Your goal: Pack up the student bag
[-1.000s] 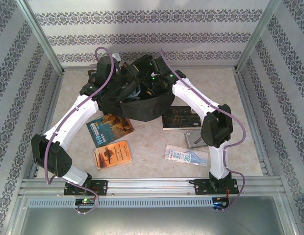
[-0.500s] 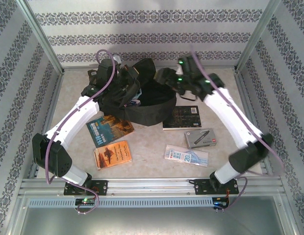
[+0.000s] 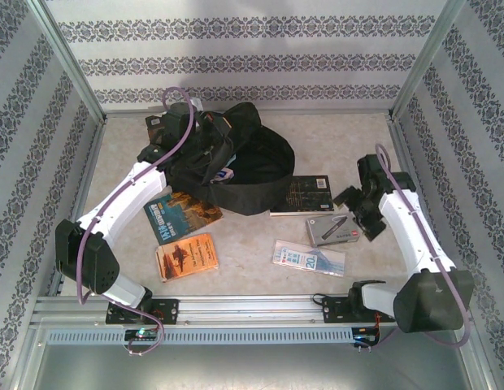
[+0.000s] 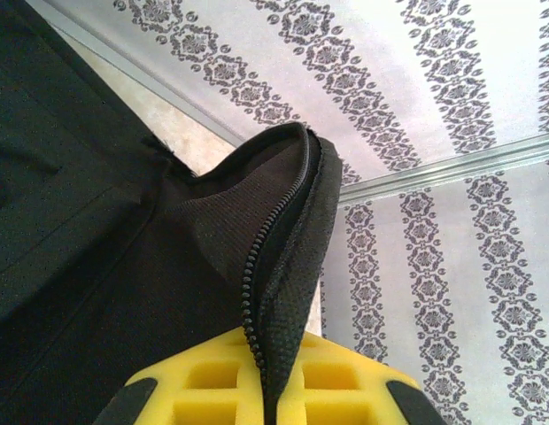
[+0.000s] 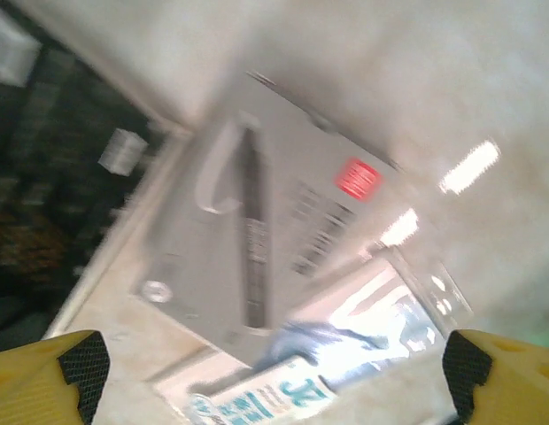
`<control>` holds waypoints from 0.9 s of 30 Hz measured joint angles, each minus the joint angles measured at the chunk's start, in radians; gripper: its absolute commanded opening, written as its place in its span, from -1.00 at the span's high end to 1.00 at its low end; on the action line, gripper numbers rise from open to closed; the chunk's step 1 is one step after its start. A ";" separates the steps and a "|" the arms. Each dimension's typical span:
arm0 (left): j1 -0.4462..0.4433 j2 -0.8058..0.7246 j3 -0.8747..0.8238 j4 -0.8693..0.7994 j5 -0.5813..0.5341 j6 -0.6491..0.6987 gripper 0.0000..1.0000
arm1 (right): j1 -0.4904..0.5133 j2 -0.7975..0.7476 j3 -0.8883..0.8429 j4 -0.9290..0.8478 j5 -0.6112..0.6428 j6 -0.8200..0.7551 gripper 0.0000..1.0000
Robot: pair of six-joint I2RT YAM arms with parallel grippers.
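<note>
A: Whereabouts of the student bag (image 3: pixel 236 162)?

B: Far middle of the table (image 3: pixel 358 138). Black, soft and slumped, with its mouth gaping toward the near side. Something small, white and blue lying inside, too small to name.

A: And the left gripper (image 4: pixel 274 403)?

B: Clamped shut on the bag's zippered rim, at the far-left side of the opening. Through the left wrist camera, yellow fingers (image 4: pixel 212 390) on either side of the zipper, fabric drawn up into a peak. Probably held that way to prop the mouth wide for loading.

A: The right gripper (image 5: pixel 270 367)?

B: Spread wide and holding nothing. Hovering just above the grey pen box (image 3: pixel 333 230), to the right of the bag. Likely lined up for a pick.

A: Edges and free room?

B: Crowded around that box. Dark book (image 3: pixel 301 193) on its far side, touching the bag's near-right edge. Blue-and-white flat packet (image 3: pixel 309 258) close on its near side, contact hard to tell. Open tabletop to the box's right, up to the metal frame rail (image 3: pixel 414 162). Blue-covered book (image 3: pixel 180 215) and orange book (image 3: pixel 185 256) over on the near left, well apart from the box.

A: Way into the bag?

B: Over the dark book, by the look of it. Best to lift before swinging left. Then down inside the raised rim, wide of the left arm.
</note>
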State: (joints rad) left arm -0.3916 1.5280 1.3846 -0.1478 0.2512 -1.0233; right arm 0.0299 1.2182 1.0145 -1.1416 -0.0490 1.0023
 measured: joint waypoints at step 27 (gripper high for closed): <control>-0.021 -0.082 -0.059 -0.040 -0.016 0.009 1.00 | -0.008 0.220 -0.174 0.377 -0.020 0.465 -0.96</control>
State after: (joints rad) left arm -0.4129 1.4456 1.3258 -0.1875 0.2356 -1.0142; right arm 0.0219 1.4380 0.8410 -0.7650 -0.0689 1.4677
